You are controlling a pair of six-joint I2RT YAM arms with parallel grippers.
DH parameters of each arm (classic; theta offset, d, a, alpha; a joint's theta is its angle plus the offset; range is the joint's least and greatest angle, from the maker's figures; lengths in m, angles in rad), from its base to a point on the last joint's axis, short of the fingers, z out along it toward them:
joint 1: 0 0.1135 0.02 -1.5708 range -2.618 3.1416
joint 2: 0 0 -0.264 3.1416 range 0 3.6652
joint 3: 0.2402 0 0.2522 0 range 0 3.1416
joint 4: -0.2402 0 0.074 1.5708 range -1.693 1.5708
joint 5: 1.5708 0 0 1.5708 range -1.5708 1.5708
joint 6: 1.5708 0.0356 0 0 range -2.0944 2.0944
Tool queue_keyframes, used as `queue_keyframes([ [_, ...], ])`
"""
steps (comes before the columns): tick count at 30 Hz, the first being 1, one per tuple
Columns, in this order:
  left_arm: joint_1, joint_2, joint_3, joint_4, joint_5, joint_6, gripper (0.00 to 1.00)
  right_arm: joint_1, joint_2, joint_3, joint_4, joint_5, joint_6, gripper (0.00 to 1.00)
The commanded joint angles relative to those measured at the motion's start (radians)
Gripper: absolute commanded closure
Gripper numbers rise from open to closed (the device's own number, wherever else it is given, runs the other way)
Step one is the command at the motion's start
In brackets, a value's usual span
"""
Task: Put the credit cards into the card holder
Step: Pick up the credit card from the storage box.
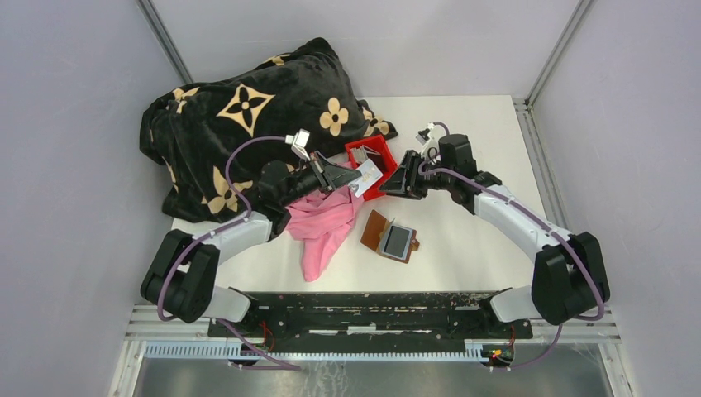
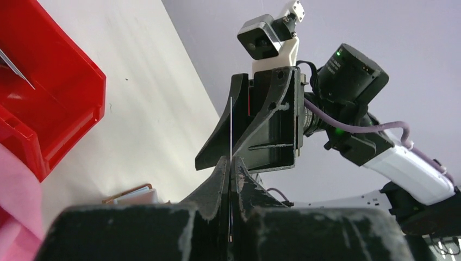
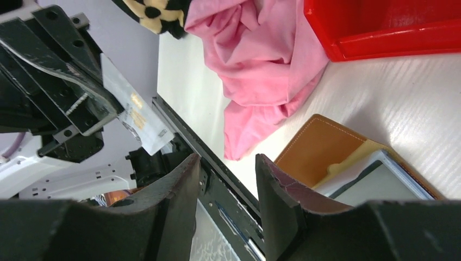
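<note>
My left gripper (image 1: pixel 352 179) (image 2: pixel 231 161) is shut on a pale credit card (image 1: pixel 369 174), held in the air beside the red bin. In the left wrist view that card (image 2: pixel 231 128) shows edge-on, rising from the closed fingers. Opposite it my right gripper (image 1: pixel 390 187) (image 3: pixel 225 163) stands open with nothing between its fingers, and its wrist view shows the held card (image 3: pixel 133 111) a short way off. The brown card holder (image 1: pixel 377 229) (image 3: pixel 318 155) lies open on the table with a grey card (image 1: pixel 398 240) (image 3: pixel 380 182) lying on it.
A red bin (image 1: pixel 369 147) (image 2: pixel 51 95) (image 3: pixel 380 38) stands behind the grippers, with a thin card (image 2: pixel 16 69) leaning inside. A pink cloth (image 1: pixel 322 227) (image 3: pixel 261 65) lies left of the holder. A black patterned blanket (image 1: pixel 240 124) fills the far left of the white table (image 1: pixel 471 132).
</note>
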Motion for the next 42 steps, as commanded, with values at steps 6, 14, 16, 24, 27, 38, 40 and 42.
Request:
queue_keyframes([
  [6,-0.069,-0.066,-0.014,0.017,-0.21,-0.064,0.97,-0.002,-0.094,-0.088,0.291,0.049,0.172,0.51],
  [14,-0.124,-0.1,-0.017,-0.026,-0.317,-0.08,0.97,0.0,-0.108,-0.15,0.452,0.069,0.264,0.51],
  [16,-0.139,-0.111,-0.02,-0.046,-0.344,-0.081,0.97,0.0,-0.111,-0.169,0.499,0.069,0.299,0.51],
  [24,-0.154,-0.171,-0.036,-0.125,-0.434,-0.088,0.97,0.0,-0.172,-0.231,0.567,0.082,0.352,0.52],
  [27,-0.157,-0.188,-0.042,-0.137,-0.462,-0.094,0.97,0.001,-0.209,-0.269,0.586,0.091,0.365,0.52],
  [38,-0.186,-0.148,-0.013,-0.13,-0.488,-0.122,0.97,0.002,-0.226,-0.316,0.676,0.09,0.389,0.53],
  [40,-0.189,-0.14,0.0,-0.129,-0.484,-0.125,0.97,0.002,-0.213,-0.313,0.695,0.093,0.397,0.53],
  [42,-0.191,-0.137,0.007,-0.14,-0.48,-0.125,0.97,0.001,-0.198,-0.311,0.721,0.091,0.408,0.53],
])
